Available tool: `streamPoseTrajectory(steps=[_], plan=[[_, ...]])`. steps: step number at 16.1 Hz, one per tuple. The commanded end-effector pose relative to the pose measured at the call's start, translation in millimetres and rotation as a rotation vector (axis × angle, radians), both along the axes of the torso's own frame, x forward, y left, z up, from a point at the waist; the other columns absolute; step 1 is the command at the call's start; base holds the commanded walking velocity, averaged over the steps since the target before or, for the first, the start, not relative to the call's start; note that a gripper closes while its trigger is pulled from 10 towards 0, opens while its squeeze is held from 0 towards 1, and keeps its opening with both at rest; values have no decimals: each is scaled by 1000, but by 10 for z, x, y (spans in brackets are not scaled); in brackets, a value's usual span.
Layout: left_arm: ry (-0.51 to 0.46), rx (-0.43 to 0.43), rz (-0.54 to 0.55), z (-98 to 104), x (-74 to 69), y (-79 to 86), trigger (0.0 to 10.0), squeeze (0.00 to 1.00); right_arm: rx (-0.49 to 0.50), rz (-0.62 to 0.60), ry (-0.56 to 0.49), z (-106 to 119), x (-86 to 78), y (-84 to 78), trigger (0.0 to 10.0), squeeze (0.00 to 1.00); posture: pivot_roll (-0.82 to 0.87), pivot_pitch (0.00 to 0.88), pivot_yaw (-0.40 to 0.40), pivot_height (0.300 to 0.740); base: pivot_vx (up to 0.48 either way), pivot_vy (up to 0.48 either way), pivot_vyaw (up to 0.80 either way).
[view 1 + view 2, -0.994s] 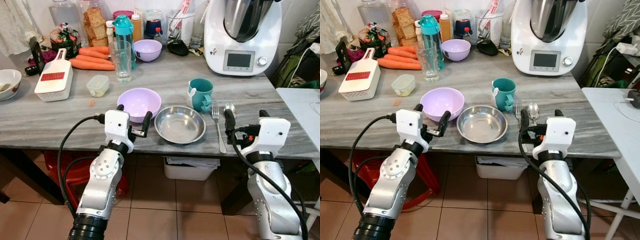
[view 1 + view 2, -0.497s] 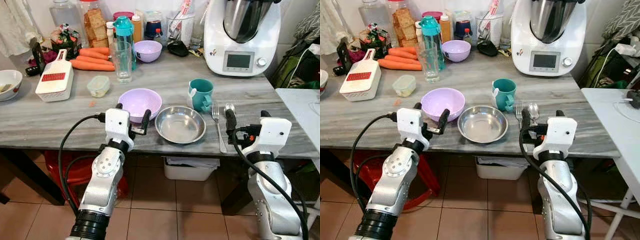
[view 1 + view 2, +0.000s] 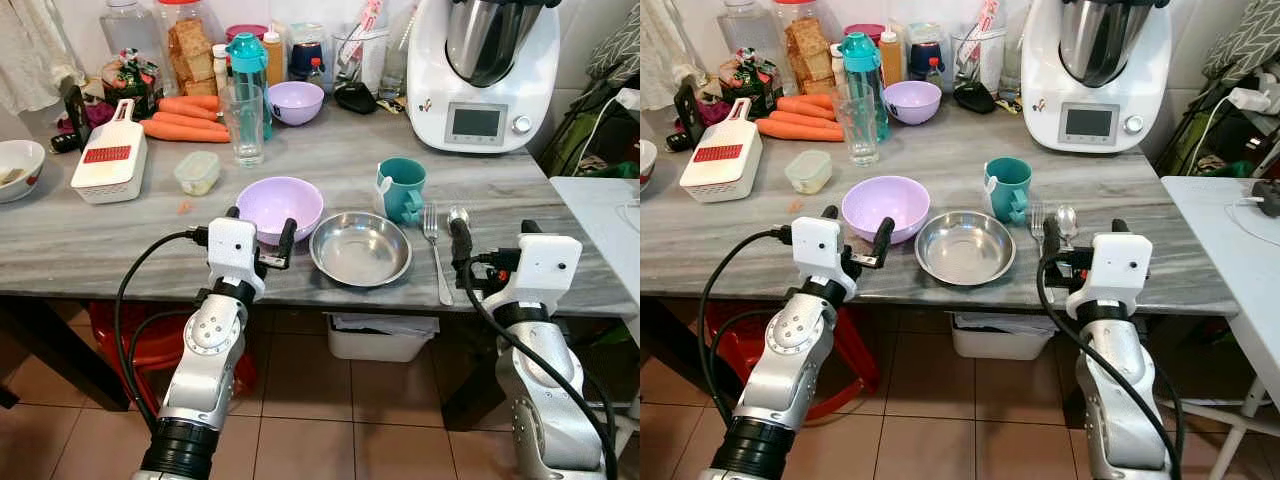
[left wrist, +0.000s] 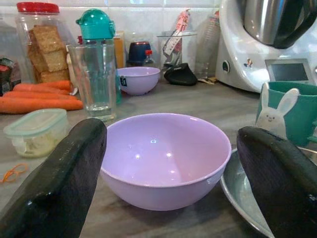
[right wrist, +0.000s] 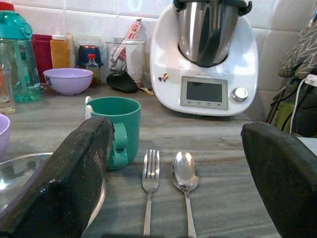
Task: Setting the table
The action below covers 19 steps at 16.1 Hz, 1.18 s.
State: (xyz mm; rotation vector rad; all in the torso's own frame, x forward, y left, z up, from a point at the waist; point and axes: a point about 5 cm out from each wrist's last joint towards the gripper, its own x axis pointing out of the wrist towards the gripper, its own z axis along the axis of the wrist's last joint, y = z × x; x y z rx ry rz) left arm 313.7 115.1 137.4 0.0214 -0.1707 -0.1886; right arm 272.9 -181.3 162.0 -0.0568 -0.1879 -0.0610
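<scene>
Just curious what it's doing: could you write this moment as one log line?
left pincer: open, at lilac bowl | right pincer: open, before fork, spoon | nothing held

Light: bright, even, soft shadows under my bowls.
Glare: highlights on the steel plate (image 3: 361,248).
Focus: head views sharp; my near fingers (image 4: 54,191) too.
</scene>
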Motion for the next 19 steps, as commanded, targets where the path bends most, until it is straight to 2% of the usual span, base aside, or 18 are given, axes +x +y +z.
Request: streamPoseTrajectory(steps=[1, 10, 19], plan=[[2, 13, 13, -21, 0, 31, 10000, 0, -16, 13, -13, 50, -4, 18, 10000, 0, -88, 0, -23, 740, 0, 0, 0], [16, -6, 16, -49, -11, 14, 10000, 0, -26, 42, -2, 32, -3, 79, 10000, 0, -88, 0, -25, 740, 0, 0, 780], [62, -57, -21, -91, -28, 31, 10000, 0, -41, 149, -14, 49, -24, 234, 10000, 0, -87, 0, -25, 740, 0, 0, 800]])
